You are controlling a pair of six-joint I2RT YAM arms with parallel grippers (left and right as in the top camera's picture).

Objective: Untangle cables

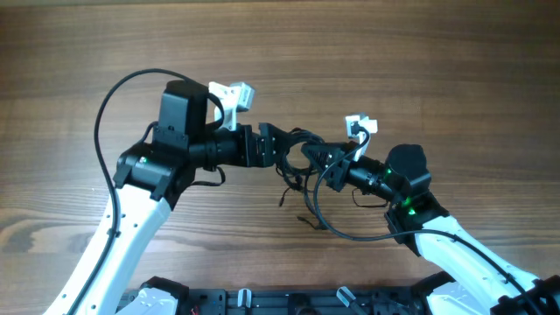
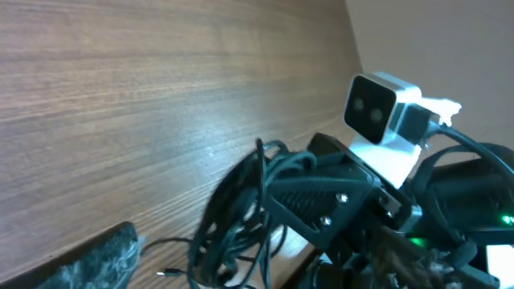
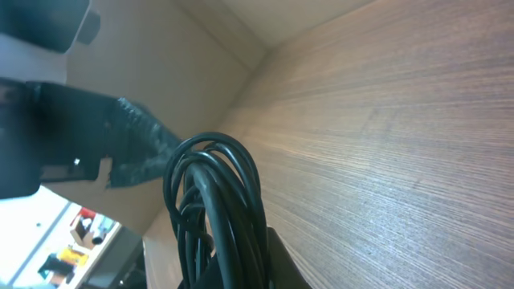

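Note:
The cables point(image 1: 304, 171) are a knotted bundle of thin black cords held up between my two grippers at mid-table. My right gripper point(image 1: 327, 164) is shut on the bundle; the looped cords point(image 3: 217, 201) rise from its jaws in the right wrist view. My left gripper point(image 1: 282, 150) is open, with its jaws around the left side of the bundle. One taped finger point(image 2: 88, 261) shows at the lower left of the left wrist view, apart from the cords point(image 2: 241, 213). Loose strands hang above the table point(image 1: 308, 210), and a small plug end point(image 2: 165, 273) hangs over the wood.
The wooden table point(image 1: 394, 70) stretches all around the arms. The white wrist cameras point(image 1: 232, 94) point(image 1: 359, 127) stand above each gripper. A thick black arm cable point(image 1: 109, 105) arcs at the left. A black base rail point(image 1: 262, 302) lines the near edge.

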